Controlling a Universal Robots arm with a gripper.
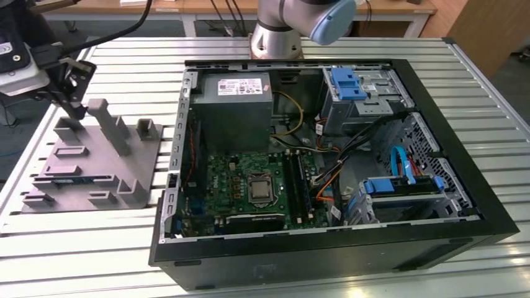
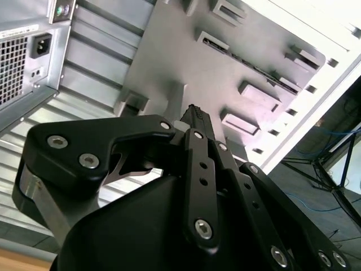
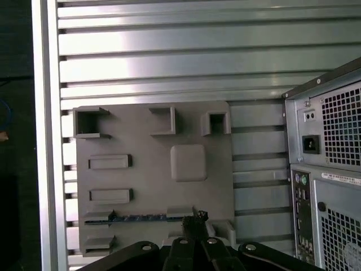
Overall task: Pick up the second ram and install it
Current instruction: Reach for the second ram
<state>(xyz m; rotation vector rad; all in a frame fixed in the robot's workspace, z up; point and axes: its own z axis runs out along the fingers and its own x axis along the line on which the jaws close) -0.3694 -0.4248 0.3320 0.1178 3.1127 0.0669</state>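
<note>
Gripper looks pinched closed, nothing in it, hanging over the grey tray. A ram lies slotted there at 6 o'clock, apart.

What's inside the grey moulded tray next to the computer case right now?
A thin dark blue-green circuit-board stick stands on edge in one long slot of the grey moulded tray. The black claw hangs over one tray edge and hides what lies beneath it.
</note>
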